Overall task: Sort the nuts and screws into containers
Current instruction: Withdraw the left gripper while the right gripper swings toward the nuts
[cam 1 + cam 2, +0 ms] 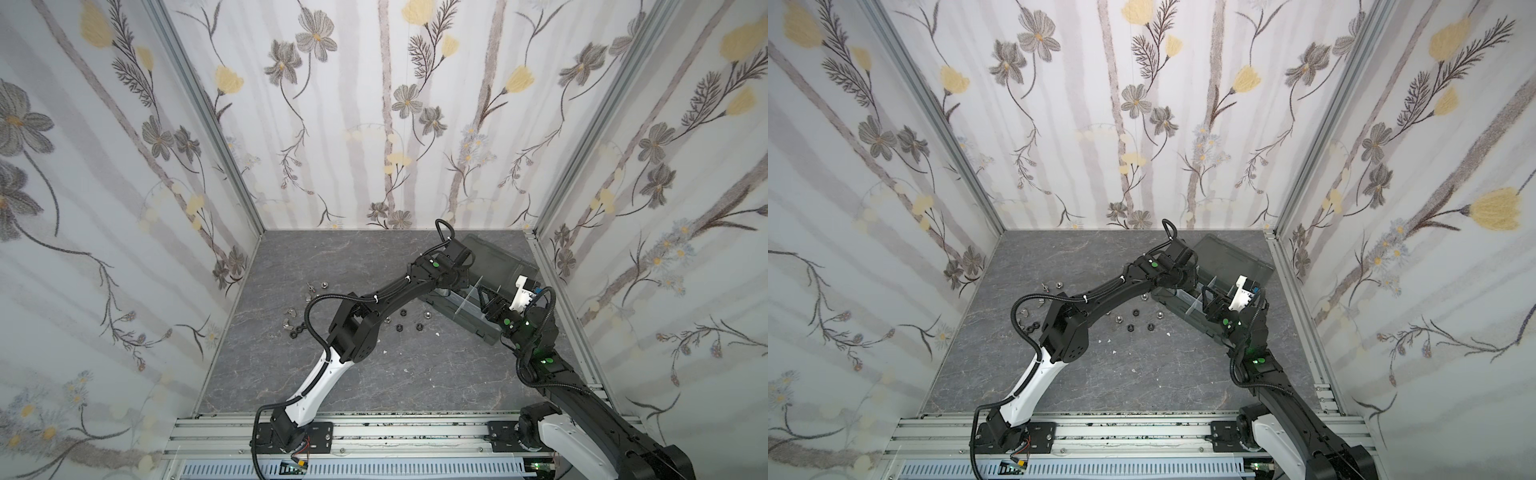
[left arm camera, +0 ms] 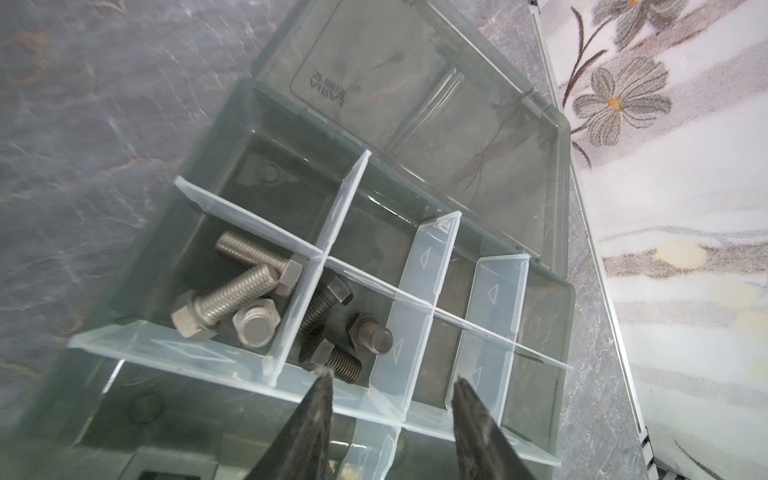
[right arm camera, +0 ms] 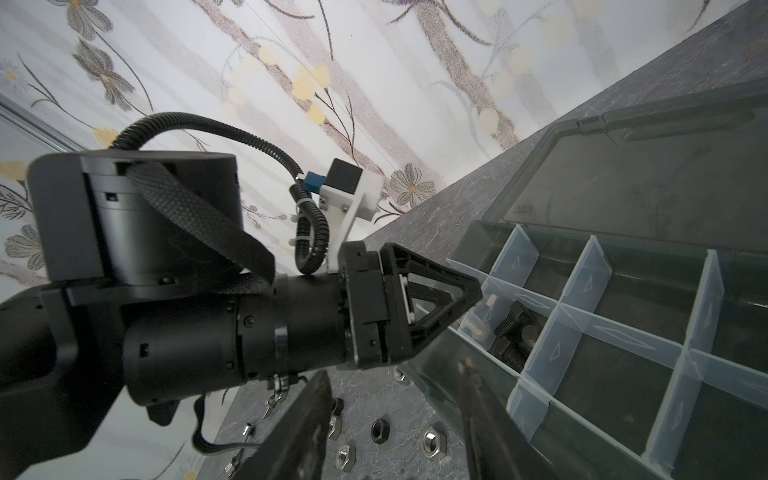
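Note:
The dark grey organizer box (image 1: 482,332) (image 1: 1212,332) lies at the back right with its smoky lid (image 2: 436,104) open. My left gripper (image 2: 392,380) (image 1: 461,286) hovers open over its containers, holding nothing. Just beyond its tips, three black screws (image 2: 372,332) lie in one compartment and three silver screws (image 2: 224,307) in the neighbouring one. My right gripper (image 3: 392,370) (image 1: 484,297) is open and empty at the box's near wall. Black nuts (image 3: 379,430) and silver nuts (image 3: 434,442) lie loose on the table (image 1: 402,311) beside the box.
A second scatter of small fasteners (image 1: 296,328), some wing-shaped (image 3: 274,401), lies left of my left arm (image 1: 357,316). Tiny white specks (image 1: 437,333) dot the grey stone-patterned table. Flowered walls close in the back and both sides; a metal rail (image 1: 395,432) runs along the front.

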